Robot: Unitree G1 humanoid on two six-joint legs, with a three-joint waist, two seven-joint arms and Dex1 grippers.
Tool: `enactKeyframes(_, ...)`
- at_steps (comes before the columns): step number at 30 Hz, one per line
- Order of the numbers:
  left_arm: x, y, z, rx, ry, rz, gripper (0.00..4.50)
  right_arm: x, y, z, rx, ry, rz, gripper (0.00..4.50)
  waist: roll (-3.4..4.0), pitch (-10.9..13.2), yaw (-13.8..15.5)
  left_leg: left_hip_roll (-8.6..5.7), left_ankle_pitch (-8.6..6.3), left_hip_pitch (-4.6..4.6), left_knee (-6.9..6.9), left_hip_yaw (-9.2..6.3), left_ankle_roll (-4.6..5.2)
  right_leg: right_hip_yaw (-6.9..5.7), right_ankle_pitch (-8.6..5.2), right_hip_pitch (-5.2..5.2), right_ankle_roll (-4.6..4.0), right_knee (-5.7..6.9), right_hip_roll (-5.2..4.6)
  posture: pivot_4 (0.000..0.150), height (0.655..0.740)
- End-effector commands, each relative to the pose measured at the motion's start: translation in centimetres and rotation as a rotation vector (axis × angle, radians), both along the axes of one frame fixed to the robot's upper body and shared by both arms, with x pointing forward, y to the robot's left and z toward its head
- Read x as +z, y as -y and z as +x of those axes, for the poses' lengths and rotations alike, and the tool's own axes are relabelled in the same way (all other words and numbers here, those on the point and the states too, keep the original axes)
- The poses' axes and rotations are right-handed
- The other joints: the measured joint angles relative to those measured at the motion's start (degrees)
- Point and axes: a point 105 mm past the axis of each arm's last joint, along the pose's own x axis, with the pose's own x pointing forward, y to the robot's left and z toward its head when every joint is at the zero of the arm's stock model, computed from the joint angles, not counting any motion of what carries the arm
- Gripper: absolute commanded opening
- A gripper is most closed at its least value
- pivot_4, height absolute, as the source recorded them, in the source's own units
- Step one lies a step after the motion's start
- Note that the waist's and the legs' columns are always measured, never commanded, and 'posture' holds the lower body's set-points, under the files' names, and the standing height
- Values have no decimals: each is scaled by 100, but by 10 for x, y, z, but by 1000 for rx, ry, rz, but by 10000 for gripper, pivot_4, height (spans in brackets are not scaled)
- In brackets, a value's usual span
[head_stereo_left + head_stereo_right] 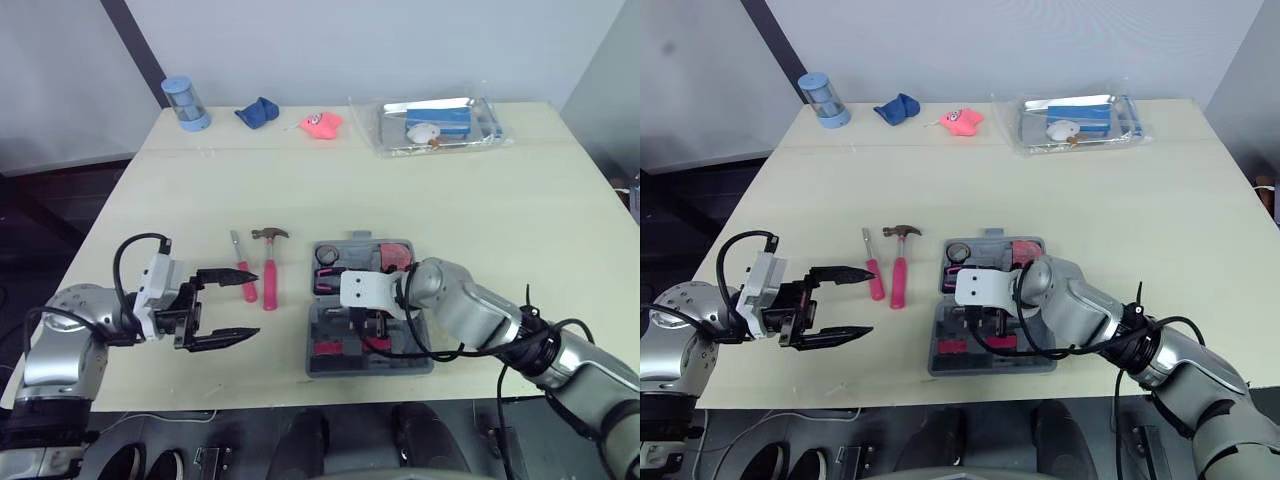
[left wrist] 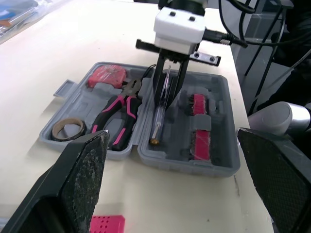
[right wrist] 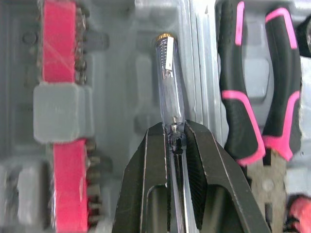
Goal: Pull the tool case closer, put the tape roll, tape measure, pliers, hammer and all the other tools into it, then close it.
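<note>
Clamping a clear tester screwdriver, the right gripper is holding it low in the open tool case beside the pliers, while the left gripper is hovering, fingers apart, near the hammer on the counter.

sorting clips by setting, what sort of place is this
Probably a robotics lab or test room: a plain pale table against bare walls, an open grey tool case with a hammer beside it, and the right claw gripping a clear screwdriver.
</note>
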Motion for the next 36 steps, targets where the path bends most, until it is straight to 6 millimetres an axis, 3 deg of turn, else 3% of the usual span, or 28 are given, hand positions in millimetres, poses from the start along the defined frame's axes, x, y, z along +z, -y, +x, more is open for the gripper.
enactKeyframes(1, 6, 4, -5, -16, 18, -9, 45000, 3, -5, -1, 22, 27, 14, 510, -1, 0, 0, 0, 0, 0, 0, 0, 0, 0, 0, 0, 0, 0, 0, 1500, 7400)
enactKeyframes(9, 4, 5, -10, -23, 5, -10, 45000, 3, -9, -4, 37, 29, 28, 510, -1, -1, 0, 0, 0, -1, 0, 0, -1, 0, 0, -1, -1, 1, 0, 1500, 7400)
enactKeyframes(11, 5, 5, -10, -25, 5, -10, 45000, 4, -8, -3, 38, 30, 27, 9711, -1, -1, 1, 0, 0, -1, 0, 0, -1, 0, 1, -2, -1, 1, 0, 1500, 7400)
enactKeyframes(12, 5, 5, -9, -25, 5, -9, 45000, 5, -7, -2, 38, 30, 27, 10824, -1, -1, 2, 0, 0, -1, 0, 0, -1, 0, 1, -2, -1, 1, 0, 1500, 7400)
enactKeyframes(15, 4, 5, -10, -26, 2, -11, 45000, 12, -2, 3, 11, 41, 35, 24520, -1, -1, 6, 0, 1, -1, 0, 1, -1, 0, 1, -2, -1, 2, 0, 1500, 7400)
enactKeyframes(25, 2, 5, -10, -18, -1, -15, 45000, 40, 1, 1, 8, 67, 113, 24520, -1, -1, 9, 0, 1, -3, 0, 1, -1, 0, 1, -3, -1, 1, 0, 1500, 7400)
enactKeyframes(29, 1, 3, -10, -13, -1, -21, 45000, 42, 0, -2, 2, 51, 186, 24520, -4, -2, 18, 0, 1, -4, 0, 1, -1, 0, 1, -3, -1, 1, 0, 1500, 7400)
enactKeyframes(32, 1, 0, -10, -7, -5, -23, 45000, 40, 1, -6, 36, 58, 228, 17100, -4, -2, 20, 0, 1, -6, 0, 1, -1, 0, 1, -3, -1, -1, -1, 1500, 7400)
enactKeyframes(34, 0, -1, -10, -3, -8, -27, 45000, 36, 4, -5, 24, 58, 230, 6532, -4, -2, 20, 0, 1, -7, 0, 2, -1, 0, 1, -3, -1, -1, -1, 1500, 7400)
enactKeyframes(36, -1, -2, -11, -3, -9, -28, 45000, 29, 7, -3, 14, 58, 223, 579, -4, -2, 14, 0, 1, -7, 0, 2, -1, 0, 1, -3, -1, 1, -1, 1500, 7400)
